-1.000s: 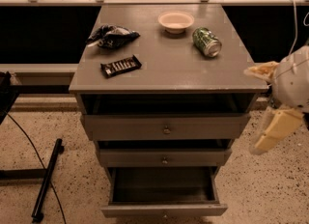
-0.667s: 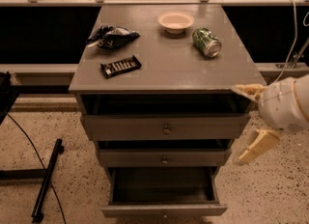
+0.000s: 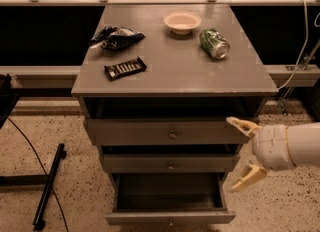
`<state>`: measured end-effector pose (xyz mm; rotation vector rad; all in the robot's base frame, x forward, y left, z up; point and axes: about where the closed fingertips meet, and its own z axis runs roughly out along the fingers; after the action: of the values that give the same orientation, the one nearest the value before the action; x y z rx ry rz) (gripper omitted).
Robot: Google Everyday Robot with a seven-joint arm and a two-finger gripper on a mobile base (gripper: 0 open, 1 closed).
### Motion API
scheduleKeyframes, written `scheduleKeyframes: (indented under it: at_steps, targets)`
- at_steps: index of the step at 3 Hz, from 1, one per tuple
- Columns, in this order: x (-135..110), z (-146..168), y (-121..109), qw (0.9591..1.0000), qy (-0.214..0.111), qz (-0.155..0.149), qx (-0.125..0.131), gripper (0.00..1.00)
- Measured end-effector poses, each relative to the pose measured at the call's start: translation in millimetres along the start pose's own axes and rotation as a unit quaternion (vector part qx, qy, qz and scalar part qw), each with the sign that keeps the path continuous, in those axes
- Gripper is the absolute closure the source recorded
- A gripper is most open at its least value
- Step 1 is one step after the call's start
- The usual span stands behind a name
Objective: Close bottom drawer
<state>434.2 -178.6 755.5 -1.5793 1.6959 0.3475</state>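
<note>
Grey bottom drawer (image 3: 150, 218) extended toward viewer, long axis left-right; claw (image 3: 231, 154) spread wide at its upper right.

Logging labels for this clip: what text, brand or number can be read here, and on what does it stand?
None readable.
Green can: print too blurred.
Dark snack bag: print too blurred.
Bar wrapper: markings illegible.
Gripper, open, at the right side of the cabinet: no marking visible.

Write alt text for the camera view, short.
The slim grey bottom drawer of a grey wooden cabinet stands pulled out; the cream gripper, fingers open, hovers beside the middle drawer's right end. On top: white bowl, green can, dark bag, wrapped bar.
</note>
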Motion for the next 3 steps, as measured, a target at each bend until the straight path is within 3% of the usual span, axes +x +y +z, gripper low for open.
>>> scheduleKeyframes:
  at_steps: [1,2,3]
  targets:
    - [-4.7,6.6,0.5,0.9998,-0.011,-0.01,-0.009,0.0]
    - [-2.4,29.8,7.7,0.9978,-0.047,-0.022,-0.042,0.0]
    - [14.3,81.6,30.3,0.9922,-0.11,-0.026,-0.052,0.0]
